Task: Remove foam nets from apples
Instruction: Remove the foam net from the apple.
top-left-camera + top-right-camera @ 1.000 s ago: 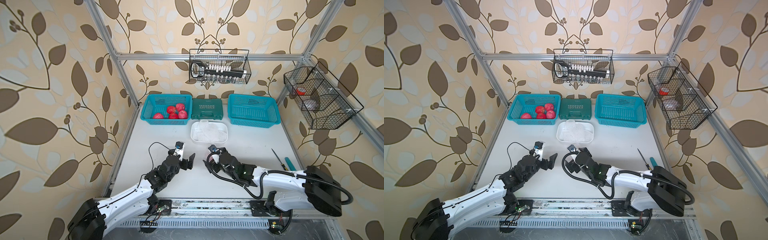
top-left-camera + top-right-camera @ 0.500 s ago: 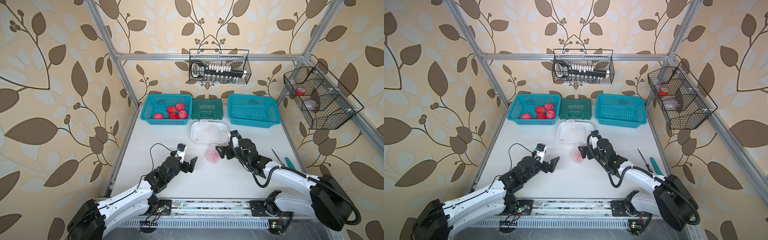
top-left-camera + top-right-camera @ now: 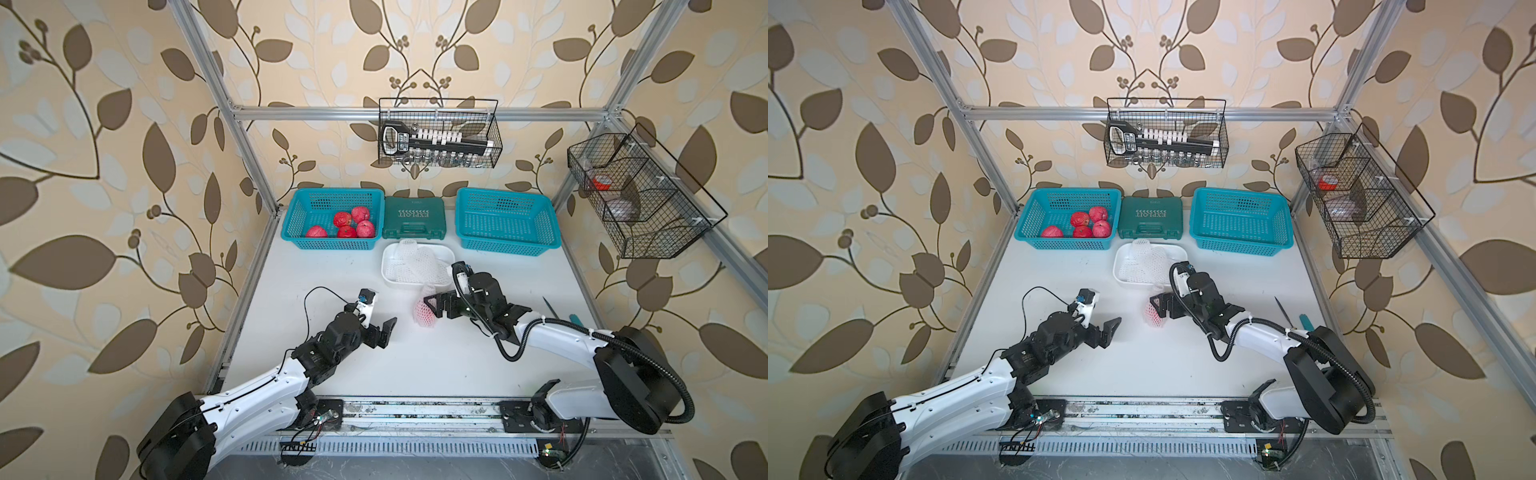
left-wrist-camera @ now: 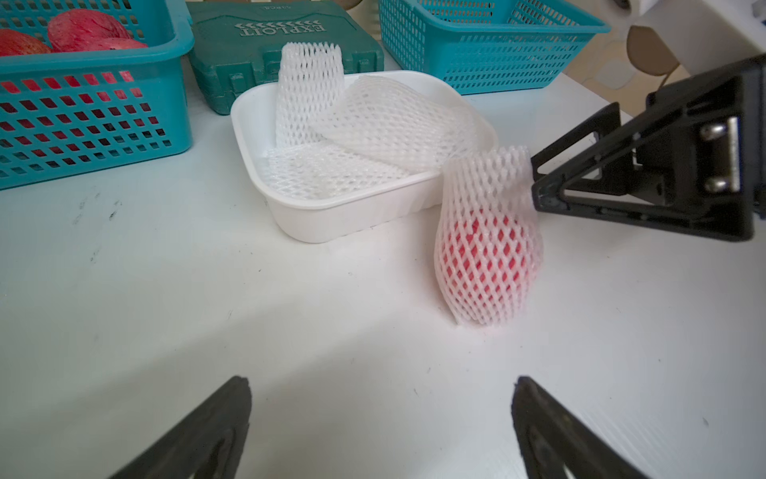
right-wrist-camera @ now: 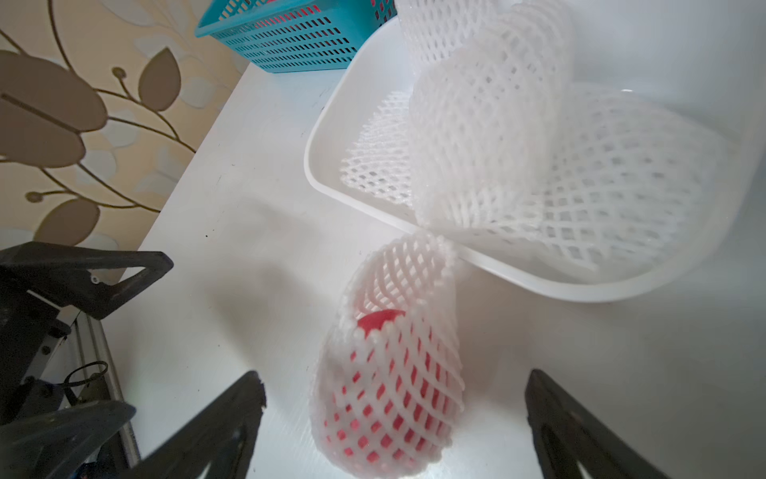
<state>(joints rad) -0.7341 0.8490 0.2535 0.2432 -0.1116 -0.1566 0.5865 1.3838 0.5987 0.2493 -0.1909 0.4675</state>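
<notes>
On table point(image 3: 332, 291), netted apple point(image 3: 424, 314) upright, just beside white tub point(image 3: 388, 281) holding empty foam nets point(image 3: 415, 262). Fingers of right gripper point(image 5: 393, 387) wide, one fingertip at net's top edge. Fingers of left gripper point(image 4: 381, 385) wide, empty, near. Five bare apples point(image 3: 345, 224) in teal basket point(image 3: 328, 244).

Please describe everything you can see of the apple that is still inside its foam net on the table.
The netted apple is a red fruit wrapped in a white foam mesh sleeve with diamond-shaped holes. It stands almost upright on the white table, close beside a corner of the white plastic tub. The sleeve's open top rises loose above the fruit, and bare red skin shows inside it. The open right hand reaches around it, and one fingertip seems to touch the top rim.
</notes>
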